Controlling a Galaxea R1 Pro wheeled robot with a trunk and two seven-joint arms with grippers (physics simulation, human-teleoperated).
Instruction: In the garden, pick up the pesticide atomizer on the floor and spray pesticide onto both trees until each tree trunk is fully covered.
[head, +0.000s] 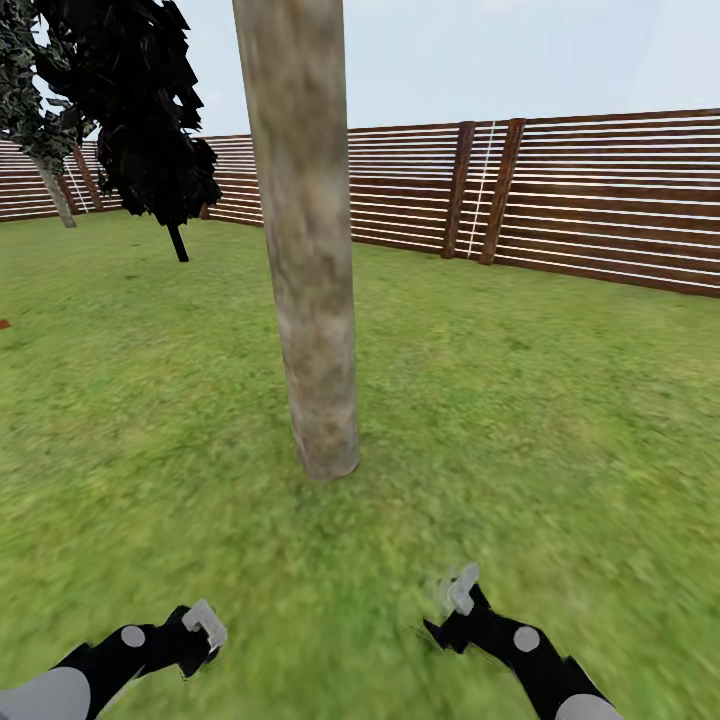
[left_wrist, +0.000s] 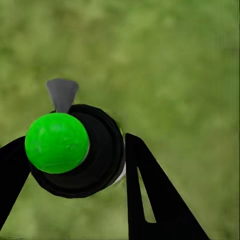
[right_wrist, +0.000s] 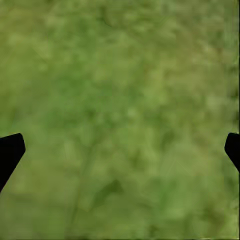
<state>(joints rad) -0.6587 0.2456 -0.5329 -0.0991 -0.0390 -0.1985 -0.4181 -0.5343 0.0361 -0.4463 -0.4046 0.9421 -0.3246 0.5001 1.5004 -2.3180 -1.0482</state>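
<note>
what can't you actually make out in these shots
- Tree trunk: its top and foliage are cut off by the head view's upper edge.
- Atomizer in the left gripper: seen end-on in the left wrist view, so its body is hidden behind its green-topped cap.
- Right gripper: the fingertips barely enter at the right wrist view's edges.
- Grass: blurred.

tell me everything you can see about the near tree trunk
The trunk is a thick, round column, mottled grey-brown and smooth, like bare bark with no branches in view. It stands nearly upright on the grass, leaning slightly, its base rounded where it meets the ground. Its top runs out of the head view. Nothing touches it; both end effectors are low and short of it.
</note>
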